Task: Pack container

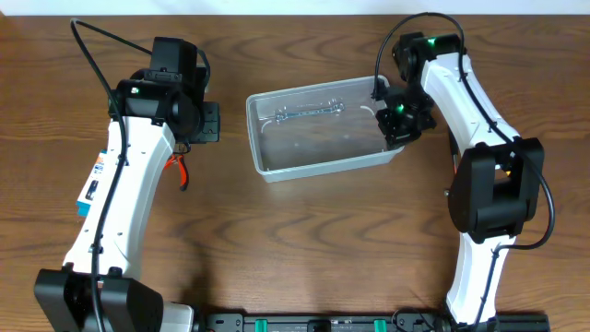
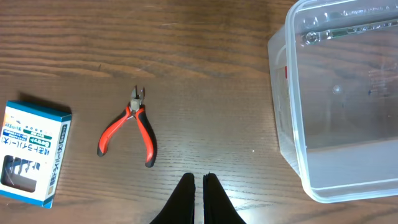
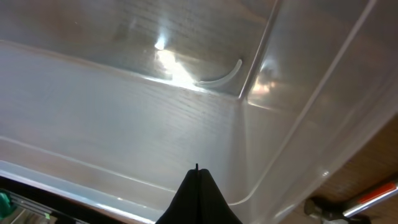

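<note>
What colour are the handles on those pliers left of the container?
Red-orange with black trim on the pliers; clearest in the left wrist view.

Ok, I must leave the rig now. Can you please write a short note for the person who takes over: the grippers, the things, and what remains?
Left gripper: closed to a thin gap and empty, above the table beside the container.
Right gripper: shut and empty, over the container's right end.
Done: a metal wrench lies inside the container.
Left: the red-handled pliers and the small blue-and-white box lie on the table on the left arm's side, outside the container. The pliers are probably next, since they are nearest to the left gripper.
</note>
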`<state>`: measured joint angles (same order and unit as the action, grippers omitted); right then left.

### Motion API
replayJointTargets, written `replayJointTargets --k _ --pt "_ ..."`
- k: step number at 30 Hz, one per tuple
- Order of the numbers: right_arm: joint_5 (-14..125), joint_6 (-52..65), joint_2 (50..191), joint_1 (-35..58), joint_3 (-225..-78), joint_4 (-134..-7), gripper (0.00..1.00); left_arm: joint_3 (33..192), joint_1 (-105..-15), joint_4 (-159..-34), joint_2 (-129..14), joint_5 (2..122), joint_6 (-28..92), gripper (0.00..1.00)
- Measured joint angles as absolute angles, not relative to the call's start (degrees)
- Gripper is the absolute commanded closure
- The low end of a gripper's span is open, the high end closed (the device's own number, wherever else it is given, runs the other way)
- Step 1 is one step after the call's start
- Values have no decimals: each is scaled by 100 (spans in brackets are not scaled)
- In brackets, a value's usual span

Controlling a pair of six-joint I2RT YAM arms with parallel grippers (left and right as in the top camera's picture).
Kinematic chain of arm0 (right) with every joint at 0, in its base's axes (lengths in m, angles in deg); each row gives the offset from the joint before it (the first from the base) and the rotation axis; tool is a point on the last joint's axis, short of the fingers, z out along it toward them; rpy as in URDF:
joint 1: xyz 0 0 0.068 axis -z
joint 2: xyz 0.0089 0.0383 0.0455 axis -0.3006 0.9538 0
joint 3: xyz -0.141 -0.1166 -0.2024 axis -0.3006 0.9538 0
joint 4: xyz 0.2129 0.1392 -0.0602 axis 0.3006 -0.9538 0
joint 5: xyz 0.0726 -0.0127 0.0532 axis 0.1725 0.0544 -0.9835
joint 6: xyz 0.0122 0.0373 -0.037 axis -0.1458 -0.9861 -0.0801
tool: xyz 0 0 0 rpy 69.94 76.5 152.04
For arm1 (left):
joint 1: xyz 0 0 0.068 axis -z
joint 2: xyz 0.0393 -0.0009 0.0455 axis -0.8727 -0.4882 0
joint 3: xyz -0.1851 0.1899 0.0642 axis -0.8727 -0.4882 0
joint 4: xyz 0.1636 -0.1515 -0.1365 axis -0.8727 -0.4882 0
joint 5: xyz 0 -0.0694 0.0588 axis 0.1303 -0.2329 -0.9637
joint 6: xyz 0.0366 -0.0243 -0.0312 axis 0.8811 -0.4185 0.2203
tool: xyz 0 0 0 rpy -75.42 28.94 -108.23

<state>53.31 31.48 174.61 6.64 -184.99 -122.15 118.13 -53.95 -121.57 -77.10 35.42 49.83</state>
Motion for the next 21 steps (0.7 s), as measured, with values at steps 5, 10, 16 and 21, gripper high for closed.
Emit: replayJointTargets --k 5,10,16,21 --pt "5335 3128 17461 629 -18499 -12381 99 11813 -5395 -12154 -7710 3542 4983 94" --pt "5342 3089 17461 474 -18497 -12645 99 11813 -5395 -12157 -7710 3542 4983 94" --pt "5344 3054 17461 257 -18495 -12862 99 11813 -5395 -12157 -7710 3542 4983 94" --pt "5344 3041 17461 148 -18495 -12903 99 11813 -5395 -12157 -7710 3542 4983 94"
